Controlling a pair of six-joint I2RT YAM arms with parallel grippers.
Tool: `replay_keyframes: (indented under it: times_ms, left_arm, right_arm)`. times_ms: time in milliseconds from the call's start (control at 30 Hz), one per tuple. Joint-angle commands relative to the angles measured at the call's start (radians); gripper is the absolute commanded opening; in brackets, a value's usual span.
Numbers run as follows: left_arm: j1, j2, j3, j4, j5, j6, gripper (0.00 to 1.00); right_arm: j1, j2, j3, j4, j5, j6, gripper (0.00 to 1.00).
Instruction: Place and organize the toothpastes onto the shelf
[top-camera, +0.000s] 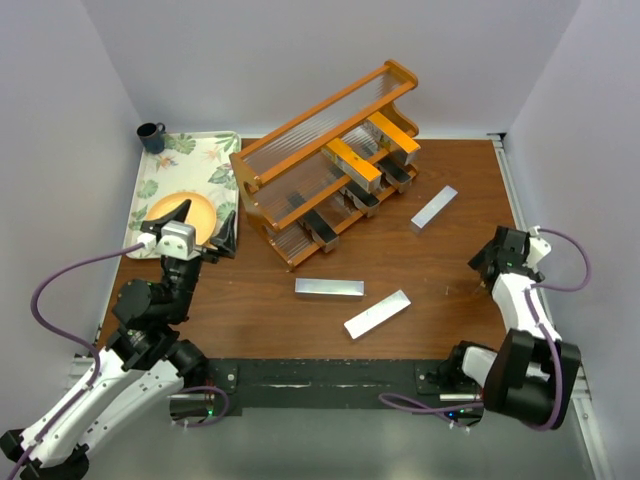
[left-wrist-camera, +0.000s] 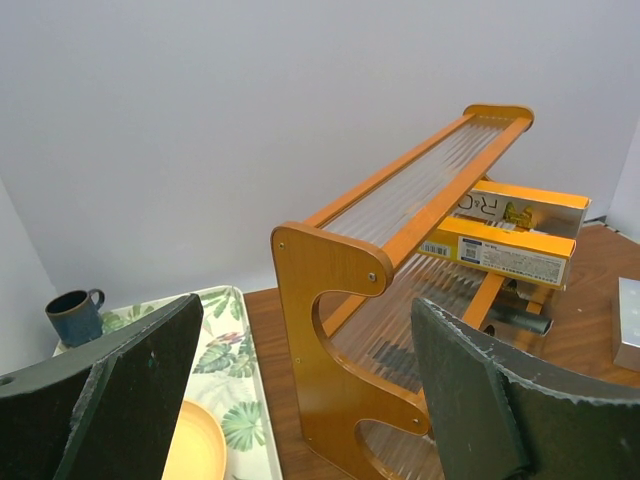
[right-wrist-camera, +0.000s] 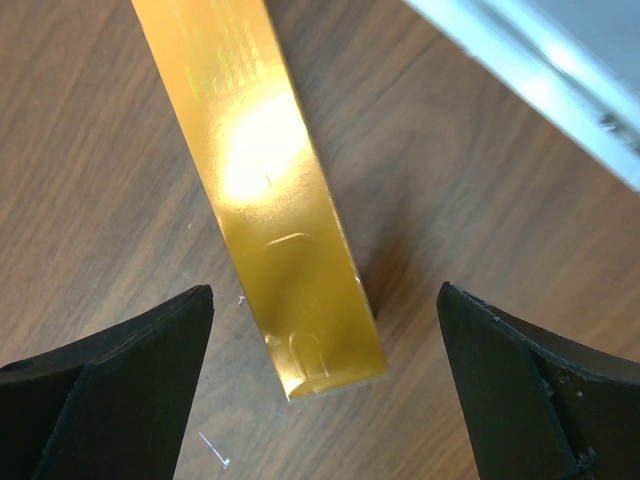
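Right fingers (right-wrist-camera: 110, 385) spread wide above gold toothpaste carton (right-wrist-camera: 280, 230), left fingers (left-wrist-camera: 130, 385) wide apart, empty, beside shelf (left-wrist-camera: 330, 285)

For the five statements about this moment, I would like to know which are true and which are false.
1. Three silver cartons lie on the table, off the shelf. True.
2. The shelf's top tier holds cartons. False: it is bare; the orange cartons sit on the tier below.
3. The left gripper is shut on a carton. False: it is open and holds nothing.
4. A dark mug stands by the far left corner of the floral tray. True.
5. The right gripper is open. True.
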Motion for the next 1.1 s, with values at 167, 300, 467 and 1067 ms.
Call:
replay_keyframes:
  times_ms: [167, 300, 467, 1067]
  left_arm:
    - [0.005, 0.010, -0.010, 0.044, 0.033, -0.017, 0.90]
    - [0.005, 0.013, -0.010, 0.042, 0.034, -0.014, 0.90]
    - [0.005, 0.018, -0.009, 0.042, 0.038, -0.012, 0.90]
    - [0.006, 0.027, -0.012, 0.044, 0.064, -0.008, 0.90]
  right_arm:
    - [-0.035, 0.083, -0.022, 0.129, -0.126, -0.050, 0.86]
    - [-0.035, 0.095, -0.026, 0.141, -0.149, -0.054, 0.72]
    - [-0.035, 0.107, -0.020, 0.140, -0.160, -0.056, 0.48]
    - [0.049, -0.068, 0.099, 0.033, -0.309, -0.166, 0.34]
